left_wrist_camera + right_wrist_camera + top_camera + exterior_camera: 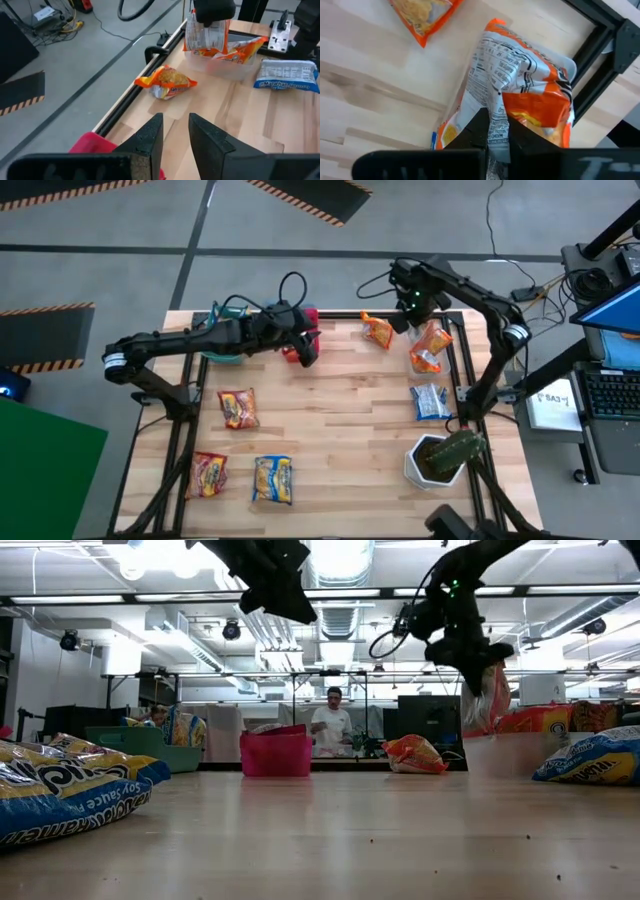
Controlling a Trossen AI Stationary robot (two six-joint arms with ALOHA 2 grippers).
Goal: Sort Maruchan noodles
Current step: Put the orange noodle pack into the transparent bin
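1. One orange noodle packet (530,95) hung pinched in the right hand (495,131), over a clear tub (220,62) at the surface's far right.
2. It looked light, crinkly and slippery, with brittle contents; a sealed end seam seemed the safest hold.
3. Left hand (176,131) hovered spread and empty above a pink bin (305,330).
4. Other packets lay loose: orange (378,331), blue (430,401), red (238,408).
5. Wooden surface (330,420) was smooth and flat.
6. Behind it lay a workshop room, with a person (332,725) standing far off.
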